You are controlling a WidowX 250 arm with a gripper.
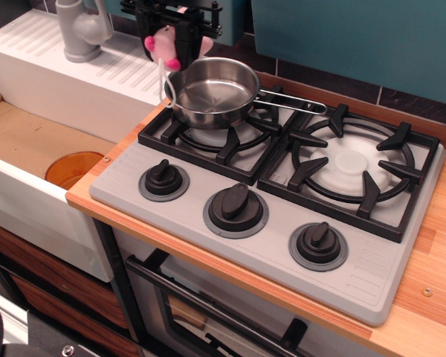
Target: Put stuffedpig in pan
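The shiny steel pan (212, 93) sits on the back-left burner, its thin handle (293, 102) pointing right. My black gripper (180, 33) hangs at the top of the view, just above and behind the pan's left rim. It is shut on the small pink stuffedpig (164, 46), which is held in the air. The pig's white string loop (166, 83) dangles down over the pan's left edge. The pan is empty.
The grey stove (267, 201) has two black grates and three black knobs along the front. A white sink (44, 111) with a grey faucet (82, 30) lies to the left, an orange bowl (73, 168) in its basin. A wooden counter surrounds the stove.
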